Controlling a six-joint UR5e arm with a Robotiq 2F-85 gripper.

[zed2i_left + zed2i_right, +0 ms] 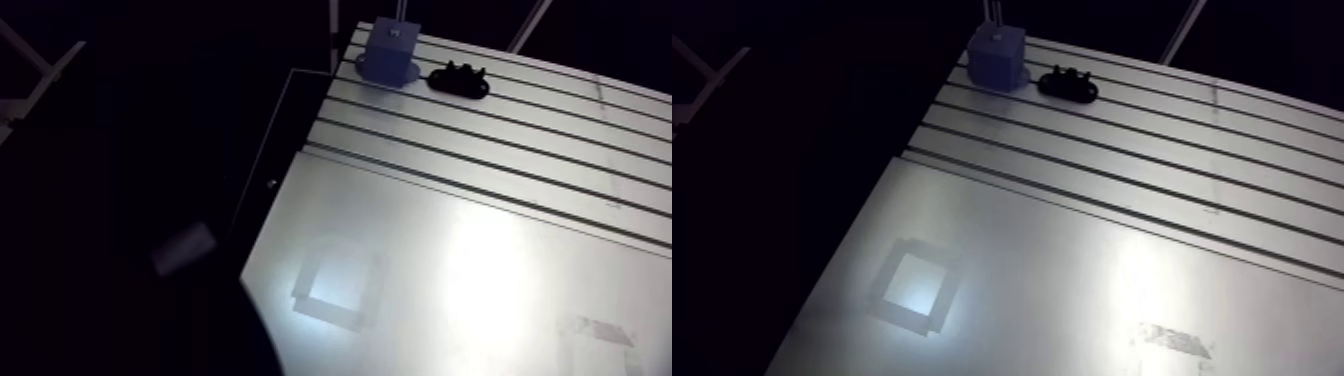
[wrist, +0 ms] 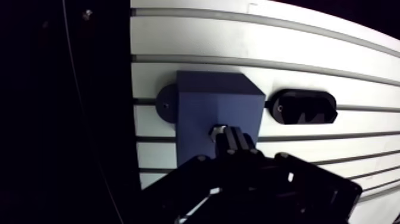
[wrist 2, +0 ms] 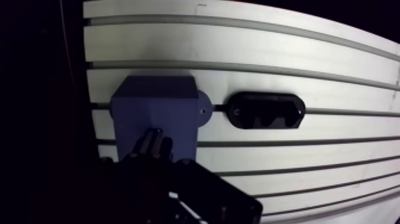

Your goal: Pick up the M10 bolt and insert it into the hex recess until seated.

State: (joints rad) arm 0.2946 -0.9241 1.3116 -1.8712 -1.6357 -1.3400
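Hovering over the blue block (image 2: pixel 202 101) at the far edge of the slotted bench (image 1: pixel 470 250), your pincer (image 2: pixel 231 138) appears to be at the seating step. A small metallic glint, most likely the M10 bolt (image 2: pixel 216 130), shows right at the pincer's tip, on the face of the block where the hex recess should lie. Whether the pincer is clamped on the bolt or closed clear of it, you cannot tell; that spot is too dark. To do this step well, keep the bolt's axis square to the block. Turn it gently until the flats of the head meet the flats of the recess, then press straight in with light force. Do not let go until the head looks flush. Any tilt would likely jam a corner on the rim. The wrist view gives you the glint and, like the arm view, the round mounting tab (image 2: pixel 166 102) at the block's side. It also gives a close look at the black holder (image 2: pixel 300 107) just beside the block, its hollows too dark to read. The arm view alone shows the block standing upright with a pale spot on its top. It also shows a taped square (image 1: pixel 335 290) well apart on the smooth plate, but does not plainly show the pincer.
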